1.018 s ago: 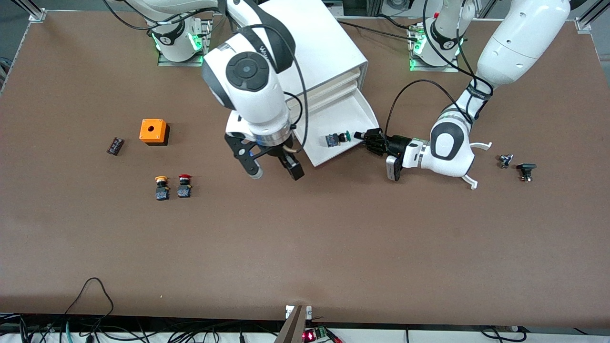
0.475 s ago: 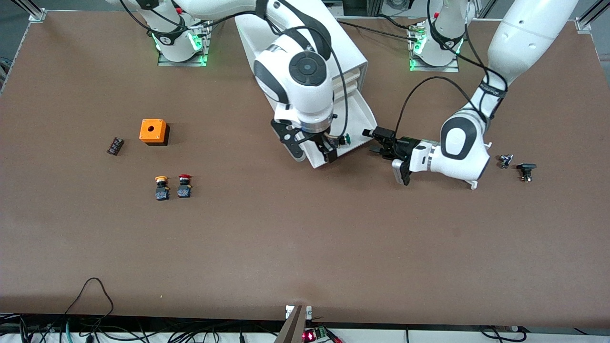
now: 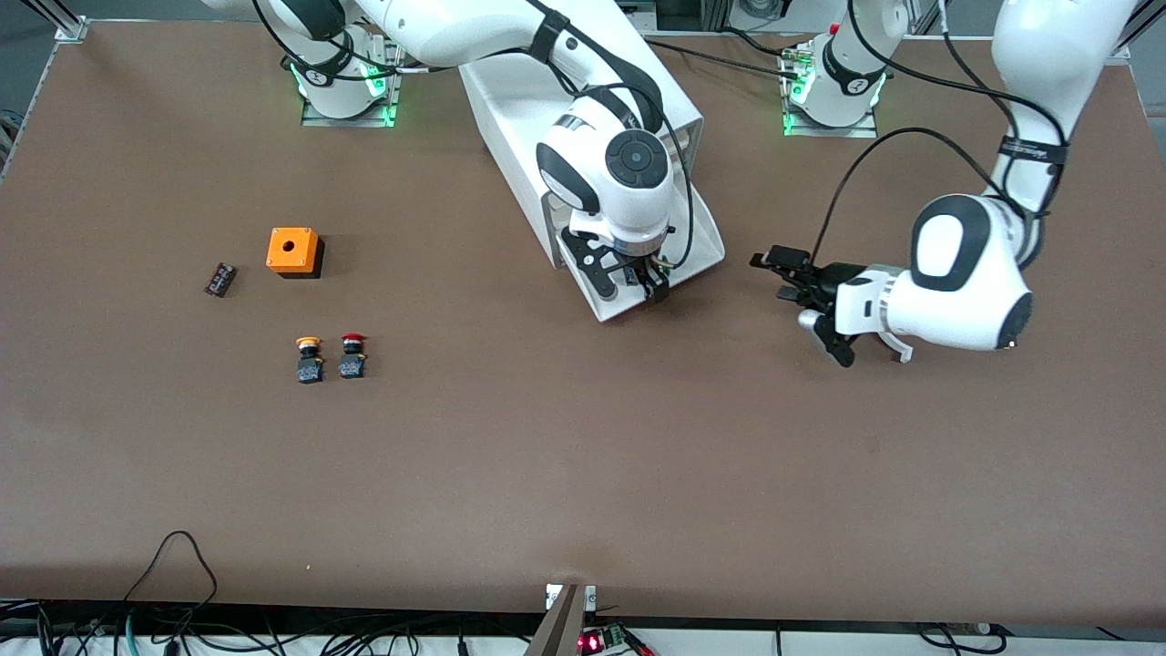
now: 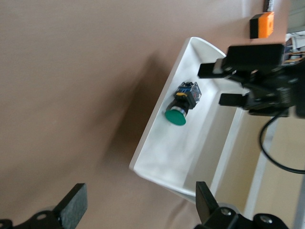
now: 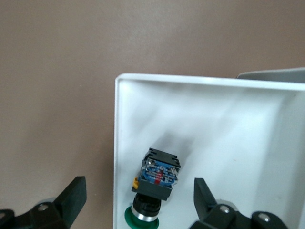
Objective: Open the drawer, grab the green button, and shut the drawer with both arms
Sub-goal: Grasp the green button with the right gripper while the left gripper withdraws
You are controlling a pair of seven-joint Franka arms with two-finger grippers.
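Observation:
The drawer (image 3: 703, 239) stands pulled out of the white cabinet (image 3: 537, 100). The green-capped button (image 5: 155, 188) lies on its side in the tray, near the tray's front corner; it also shows in the left wrist view (image 4: 185, 101). It is hidden in the front view under my right arm. My right gripper (image 3: 630, 287) hangs open just above the button, one finger over the tray and one over the table outside its wall (image 5: 138, 207). My left gripper (image 3: 776, 276) is open and empty, over the table beside the drawer toward the left arm's end (image 4: 138, 210).
An orange box (image 3: 293, 251), a yellow-capped button (image 3: 309, 359), a red-capped button (image 3: 352, 355) and a small dark part (image 3: 219, 279) lie toward the right arm's end. The other drawers of the cabinet are shut.
My right gripper has swung from the table beside the drawer to over the drawer's front corner, above the button. My left gripper has drawn back from the drawer toward the left arm's end.

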